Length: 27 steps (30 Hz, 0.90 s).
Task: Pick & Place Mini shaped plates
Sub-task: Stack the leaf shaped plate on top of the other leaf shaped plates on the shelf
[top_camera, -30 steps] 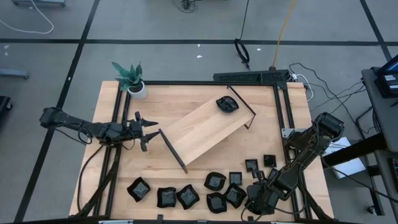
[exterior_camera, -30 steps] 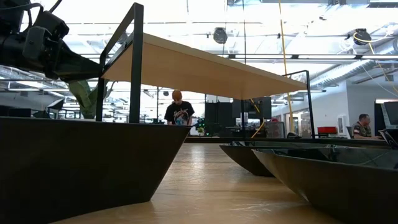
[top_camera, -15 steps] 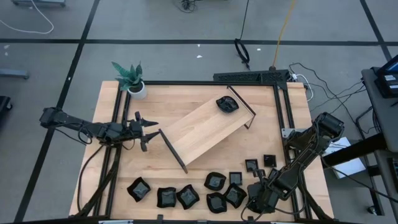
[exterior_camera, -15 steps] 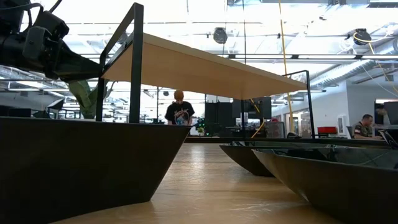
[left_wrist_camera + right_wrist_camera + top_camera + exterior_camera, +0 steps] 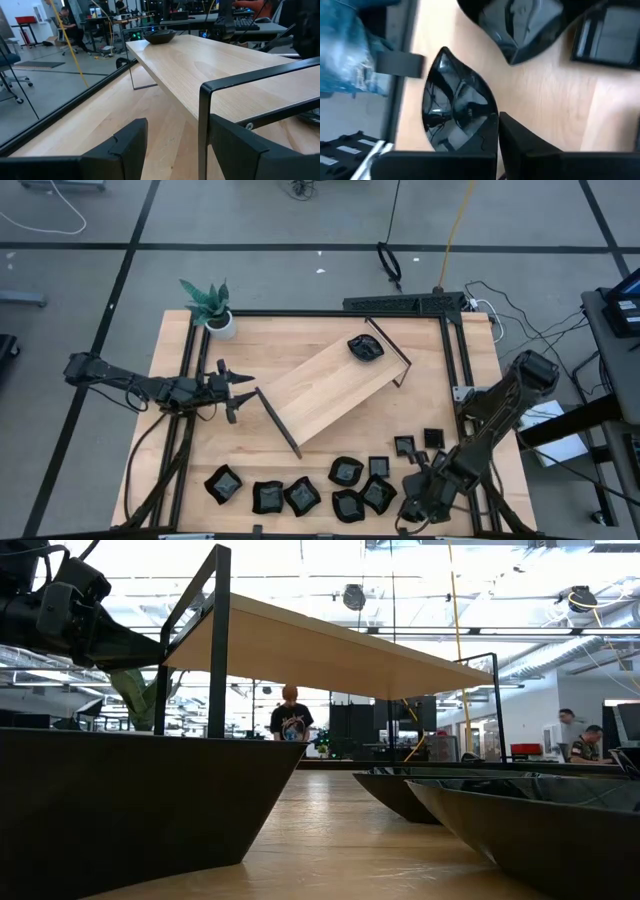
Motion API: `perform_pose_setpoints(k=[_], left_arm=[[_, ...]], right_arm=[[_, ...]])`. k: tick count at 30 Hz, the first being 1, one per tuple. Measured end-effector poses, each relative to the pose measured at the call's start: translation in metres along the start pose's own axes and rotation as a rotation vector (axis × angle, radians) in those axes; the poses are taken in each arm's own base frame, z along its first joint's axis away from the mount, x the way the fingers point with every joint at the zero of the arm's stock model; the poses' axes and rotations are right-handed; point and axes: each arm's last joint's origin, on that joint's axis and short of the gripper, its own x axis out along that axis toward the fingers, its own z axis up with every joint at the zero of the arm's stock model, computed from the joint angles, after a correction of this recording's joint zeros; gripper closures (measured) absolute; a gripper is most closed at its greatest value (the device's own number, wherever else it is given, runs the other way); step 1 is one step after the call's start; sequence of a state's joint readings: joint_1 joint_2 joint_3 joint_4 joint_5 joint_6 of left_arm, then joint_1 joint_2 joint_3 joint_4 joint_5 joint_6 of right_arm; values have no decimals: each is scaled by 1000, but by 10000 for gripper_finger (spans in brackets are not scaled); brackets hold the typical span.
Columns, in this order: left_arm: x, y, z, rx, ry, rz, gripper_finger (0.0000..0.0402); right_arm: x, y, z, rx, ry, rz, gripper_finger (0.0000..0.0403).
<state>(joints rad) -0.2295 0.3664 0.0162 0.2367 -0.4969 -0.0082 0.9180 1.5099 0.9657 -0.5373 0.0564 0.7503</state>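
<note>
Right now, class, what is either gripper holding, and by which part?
The right gripper is shut on a leaf-shaped black mini plate, pinching its rim at the blunt end. The left gripper holds nothing.

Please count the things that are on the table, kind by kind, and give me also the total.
Black mini plates: 13 (1 on the tray, 1 held by the right gripper, 11 loose on the table)
Wooden tray: 1
Potted plant: 1
Total: 15
</note>
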Motion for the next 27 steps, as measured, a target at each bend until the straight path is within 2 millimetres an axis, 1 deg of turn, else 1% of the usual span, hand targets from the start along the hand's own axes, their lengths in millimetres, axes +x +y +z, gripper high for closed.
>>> perform_pose_setpoints(k=[7, 9, 12, 16, 20, 23, 27], left_arm=[[0, 0, 0, 0, 0, 0, 192], [0, 0, 0, 0, 0, 0, 192], [0, 0, 0, 0, 0, 0, 192], [0, 0, 0, 0, 0, 0, 192], [0, 0, 0, 0, 0, 0, 192], [0, 0, 0, 0, 0, 0, 192], [0, 0, 0, 0, 0, 0, 192]], right_arm=[[-40, -4, 7, -66, -203, 16, 403], [-52, -8, 14, -91, -294, 10, 403], [-70, -18, 29, -127, -450, 5, 403], [-90, -35, 52, -174, -629, -5, 403], [-105, -57, 66, -197, -734, -73, 403], [-113, -75, 74, -186, -781, -144, 403], [-125, -102, 87, -138, -872, -304, 403]])
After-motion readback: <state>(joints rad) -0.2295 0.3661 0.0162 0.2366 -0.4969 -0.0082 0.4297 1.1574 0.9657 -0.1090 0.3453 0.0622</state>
